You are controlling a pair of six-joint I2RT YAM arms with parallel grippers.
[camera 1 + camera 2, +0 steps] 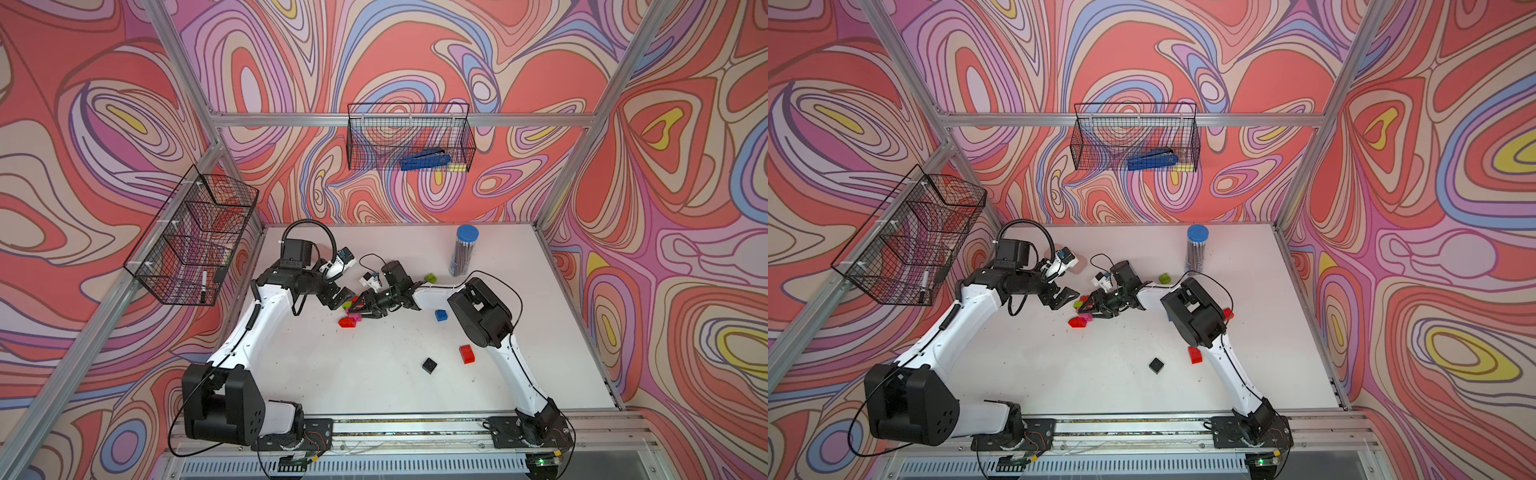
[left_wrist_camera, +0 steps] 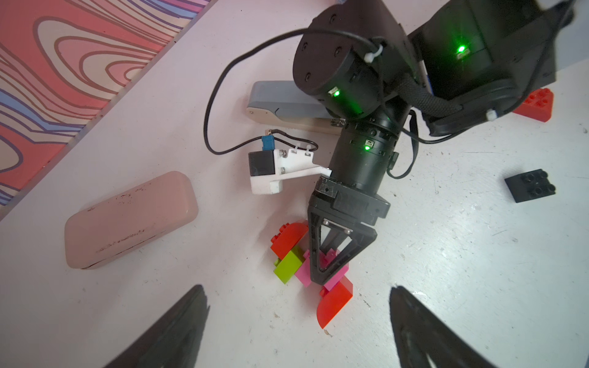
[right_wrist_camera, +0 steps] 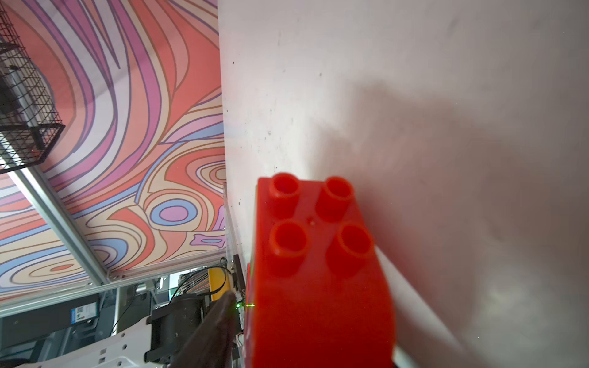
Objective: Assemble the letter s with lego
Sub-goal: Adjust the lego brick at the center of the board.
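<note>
- left pincer point(image 1: 340, 297): jaws wide apart, holding nothing, hovering just beside the lego cluster point(image 2: 306, 270) in both top views.
- right pincer point(image 2: 323, 270): tips down on the cluster, over the pink brick point(image 2: 302, 274). Cannot tell whether the jaws are apart or clamped; one finger hides the other.
- cluster sits mid tabletop point(image 1: 374, 374) between the two pincers: a red arch brick point(image 2: 288, 239), a lime brick point(image 2: 288, 264), the pink brick and a red curved brick point(image 2: 336, 302), all touching.
- right wrist view: a red studded brick fills the foreground close up, with one dark finger beside it.
- loose bricks, well apart from the cluster: blue brick point(image 1: 441, 315), black brick point(image 1: 429, 365), red brick point(image 1: 467, 354), second lime brick point(image 1: 431, 277).
- pink case point(image 2: 130, 220) lies flat near the tabletop edge; grey stapler point(image 2: 280, 102) is partly hidden behind the right arm.
- blue-lidded tube point(image 1: 464, 251) stands upright toward the back.
</note>
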